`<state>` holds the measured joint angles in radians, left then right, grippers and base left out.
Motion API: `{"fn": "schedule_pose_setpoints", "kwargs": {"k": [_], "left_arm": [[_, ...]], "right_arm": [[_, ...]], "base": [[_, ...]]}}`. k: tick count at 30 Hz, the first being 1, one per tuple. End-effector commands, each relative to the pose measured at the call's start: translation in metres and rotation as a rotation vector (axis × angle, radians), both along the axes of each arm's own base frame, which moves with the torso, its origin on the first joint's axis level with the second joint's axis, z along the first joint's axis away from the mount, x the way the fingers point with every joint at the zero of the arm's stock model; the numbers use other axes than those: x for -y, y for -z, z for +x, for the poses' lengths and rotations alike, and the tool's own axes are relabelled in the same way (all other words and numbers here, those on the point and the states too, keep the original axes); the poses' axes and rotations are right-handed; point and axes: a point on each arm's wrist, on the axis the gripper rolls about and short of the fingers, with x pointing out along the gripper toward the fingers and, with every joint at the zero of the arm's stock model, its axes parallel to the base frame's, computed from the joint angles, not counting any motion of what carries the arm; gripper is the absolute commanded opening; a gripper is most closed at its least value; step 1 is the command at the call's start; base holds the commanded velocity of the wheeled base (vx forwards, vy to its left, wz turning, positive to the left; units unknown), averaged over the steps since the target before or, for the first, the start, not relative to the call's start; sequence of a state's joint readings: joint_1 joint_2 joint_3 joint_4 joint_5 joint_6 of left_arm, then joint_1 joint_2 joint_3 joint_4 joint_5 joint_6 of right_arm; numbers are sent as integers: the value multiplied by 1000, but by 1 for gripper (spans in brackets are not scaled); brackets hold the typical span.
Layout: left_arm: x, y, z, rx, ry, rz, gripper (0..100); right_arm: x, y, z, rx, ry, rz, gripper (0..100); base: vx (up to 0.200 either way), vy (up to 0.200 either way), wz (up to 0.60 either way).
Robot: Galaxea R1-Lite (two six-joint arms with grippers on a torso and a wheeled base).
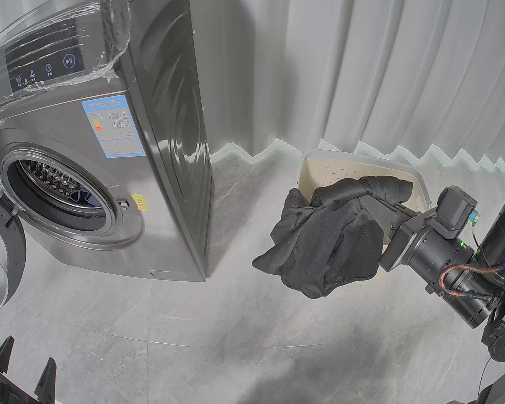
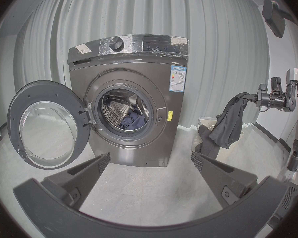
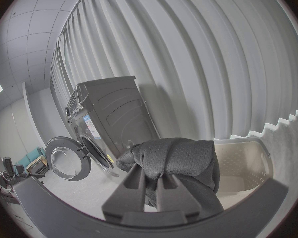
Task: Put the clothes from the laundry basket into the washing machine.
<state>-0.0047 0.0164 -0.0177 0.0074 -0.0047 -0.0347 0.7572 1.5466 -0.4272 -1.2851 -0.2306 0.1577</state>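
Black garment [image 1: 325, 237] hangs over the laundry basket [image 1: 353, 157], clamped tight in my right gripper [image 3: 154, 176]. I judge the lift done; next I must carry it across into the open washing machine [image 1: 163, 158].

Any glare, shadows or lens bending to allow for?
Head view: wrap on the washing machine glints; drum shadowed. Left wrist view: fisheye bows the curtain; drum well lit. Right wrist view: same bowing; black garment in the right tool masks part of the laundry basket.
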Motion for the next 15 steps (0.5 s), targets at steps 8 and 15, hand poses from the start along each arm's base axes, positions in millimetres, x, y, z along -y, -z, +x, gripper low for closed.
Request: {"fn": "schedule_pose_setpoints", "kwargs": {"k": [8,15], "left_arm": [[0,4,0,0,-2,-1,100],[0,4,0,-1,-2,1,100]], "right_arm": [[-1,0,1,0,0,0,0],[-2,2,2,-5,-1,-3,0]], "base": [[0,25,0],[-57,0,0]]}}
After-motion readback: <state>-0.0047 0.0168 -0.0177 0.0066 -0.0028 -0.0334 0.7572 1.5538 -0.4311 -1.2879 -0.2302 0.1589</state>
